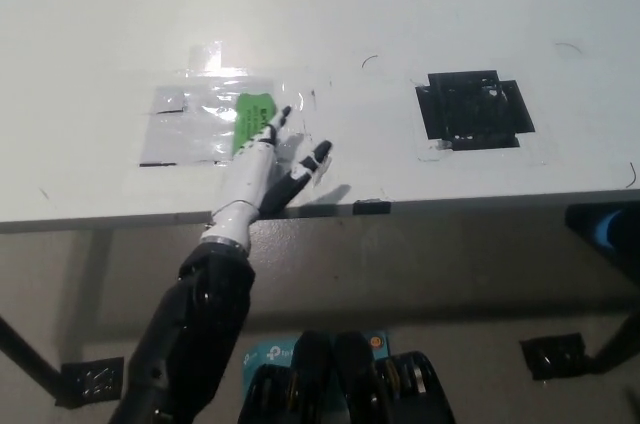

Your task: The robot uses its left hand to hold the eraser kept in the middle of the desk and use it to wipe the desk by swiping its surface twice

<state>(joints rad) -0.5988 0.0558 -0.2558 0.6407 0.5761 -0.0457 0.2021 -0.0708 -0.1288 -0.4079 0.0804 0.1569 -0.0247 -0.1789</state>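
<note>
Pressing on the green eraser [251,120] from the near side, the white left hand [258,162] lies edge-on over the tabletop [330,4], its fingertips [278,120] over the eraser's right edge and the thumb splayed out to the right, apart from it. The fingers are stretched out rather than curled, so this reads as a flat push, not a clenched grasp; whether anything is truly gripped cannot be told from this angle. The eraser sits on a clear taped film patch [185,124], at that patch's right end, well to the left of the black square [476,108] taped on the tabletop. Thin pen-like marks [370,60] show here and there on the white surface. The right hand is out of view.

By the look of it, the step in hand is a swipe: the eraser lies under the fingertips and tilted, as if being slid across the film. How many swipes are done cannot be judged from this moment.

The next move calls for steady downward pressure so the eraser does not slip out from under the fingertips, and a sideways draw of the arm along the tabletop. With so loose a hold, the eraser may pivot or be left behind.
</note>
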